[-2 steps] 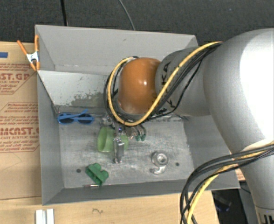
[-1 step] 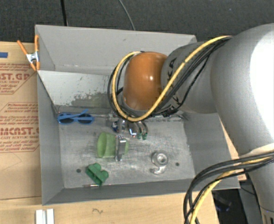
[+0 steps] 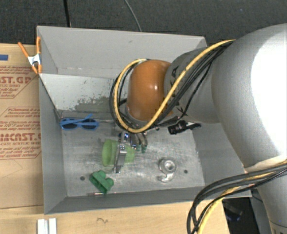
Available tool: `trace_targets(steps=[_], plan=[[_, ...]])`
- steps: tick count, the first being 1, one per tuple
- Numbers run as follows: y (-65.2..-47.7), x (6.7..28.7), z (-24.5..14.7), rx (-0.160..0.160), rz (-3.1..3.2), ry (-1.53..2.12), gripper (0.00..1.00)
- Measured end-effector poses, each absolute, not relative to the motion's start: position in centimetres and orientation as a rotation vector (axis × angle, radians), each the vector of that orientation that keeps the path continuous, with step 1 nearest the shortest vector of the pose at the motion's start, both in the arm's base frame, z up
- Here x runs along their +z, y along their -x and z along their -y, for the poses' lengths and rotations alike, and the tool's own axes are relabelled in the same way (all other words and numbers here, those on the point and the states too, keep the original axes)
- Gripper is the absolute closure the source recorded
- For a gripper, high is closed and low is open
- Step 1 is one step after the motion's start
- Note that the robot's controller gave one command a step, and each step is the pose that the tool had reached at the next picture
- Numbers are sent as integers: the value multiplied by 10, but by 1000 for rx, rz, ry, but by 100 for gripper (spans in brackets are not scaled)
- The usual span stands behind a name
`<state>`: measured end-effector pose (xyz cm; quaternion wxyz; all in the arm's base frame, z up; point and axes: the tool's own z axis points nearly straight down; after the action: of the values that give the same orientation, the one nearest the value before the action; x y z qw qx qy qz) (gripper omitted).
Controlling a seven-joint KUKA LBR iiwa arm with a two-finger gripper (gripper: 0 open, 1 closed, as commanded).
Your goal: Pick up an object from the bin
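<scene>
Pale-green piece (image 3: 107,152) lies on scuffed bin floor (image 3: 80,152) beneath hand (image 3: 119,161).

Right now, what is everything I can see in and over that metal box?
bin: one, grey metal, centre of view
toy sunglasses: one, blue, floor, back left
soft-looking lump: one, pale green, mid floor, under the gripper
folded piece: one, dark green, front left
ring-shaped fitting: one, silver, front right
gripper: one, metallic, low over the pale lump
wrist cover: one, orange
cables: several, yellow and black
arm: one, pale grey, right
</scene>
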<state>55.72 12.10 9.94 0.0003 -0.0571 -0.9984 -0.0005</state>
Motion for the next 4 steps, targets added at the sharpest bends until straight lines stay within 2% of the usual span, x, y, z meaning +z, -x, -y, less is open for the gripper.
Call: trace_targets(steps=[1,2,3,4], plan=[[-554,72,-111,-9,3134,308,0],[-536,72,-91,-9,3014,912,0],[-537,74,-90,-9,3016,912,100],[-539,157,-91,-6,3015,909,100]])
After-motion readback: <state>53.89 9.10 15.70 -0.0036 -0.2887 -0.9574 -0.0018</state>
